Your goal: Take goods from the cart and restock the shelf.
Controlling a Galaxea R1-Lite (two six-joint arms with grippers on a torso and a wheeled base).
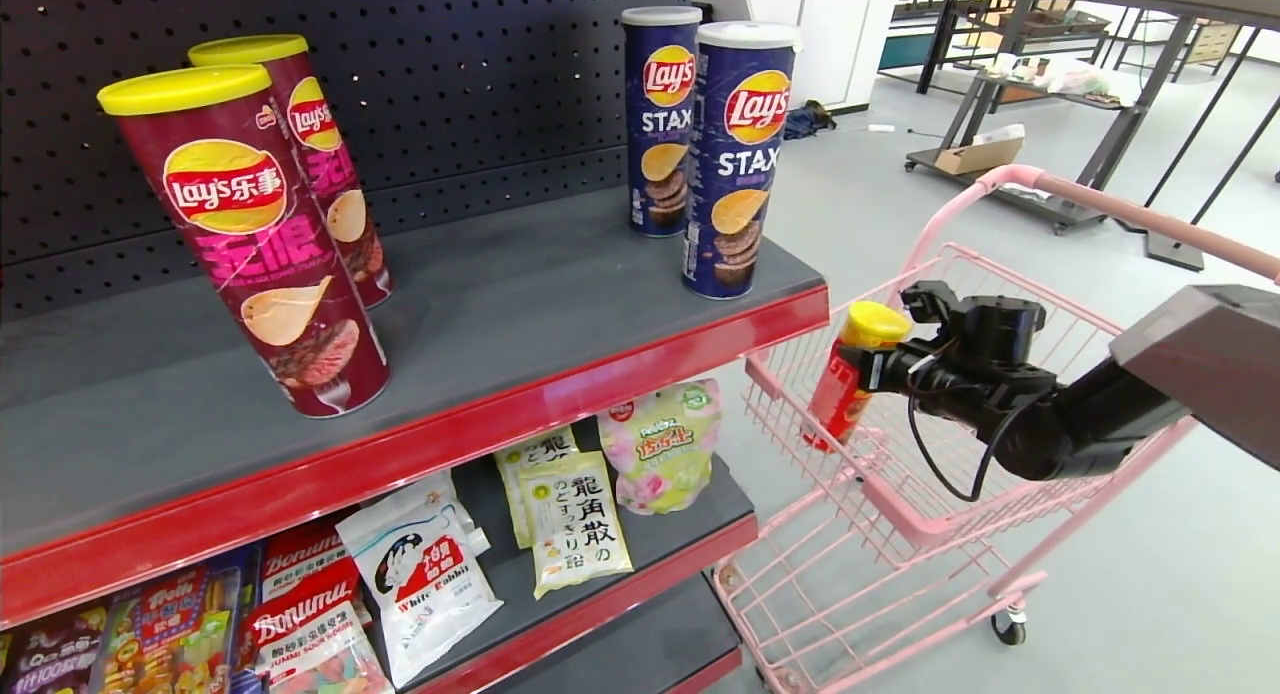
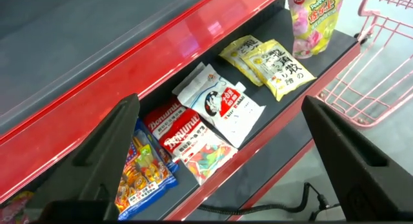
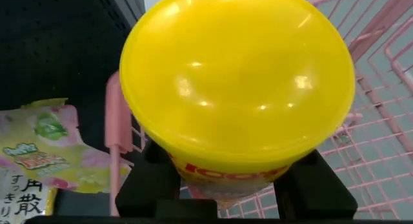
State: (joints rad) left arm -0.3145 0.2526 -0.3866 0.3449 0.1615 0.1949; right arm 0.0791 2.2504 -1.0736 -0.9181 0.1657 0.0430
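My right gripper (image 1: 868, 366) is shut on a red chip can with a yellow lid (image 1: 845, 376), holding it upright inside the pink cart (image 1: 930, 514) beside the shelf's right end. In the right wrist view the can's yellow lid (image 3: 237, 75) sits above my black fingers (image 3: 147, 185). The grey top shelf (image 1: 470, 304) carries two maroon chip cans (image 1: 250, 234) on the left and two dark blue cans (image 1: 735, 159) at the right end. My left gripper (image 2: 219, 153) stands open in front of the lower shelf of snack bags.
The lower shelf holds snack bags: a white one (image 1: 425, 574), yellow ones (image 1: 570, 519) and a green-pink pouch (image 1: 660, 444). The pink cart handle (image 1: 1120, 214) rises above my right arm. Tables and racks stand on the grey floor behind.
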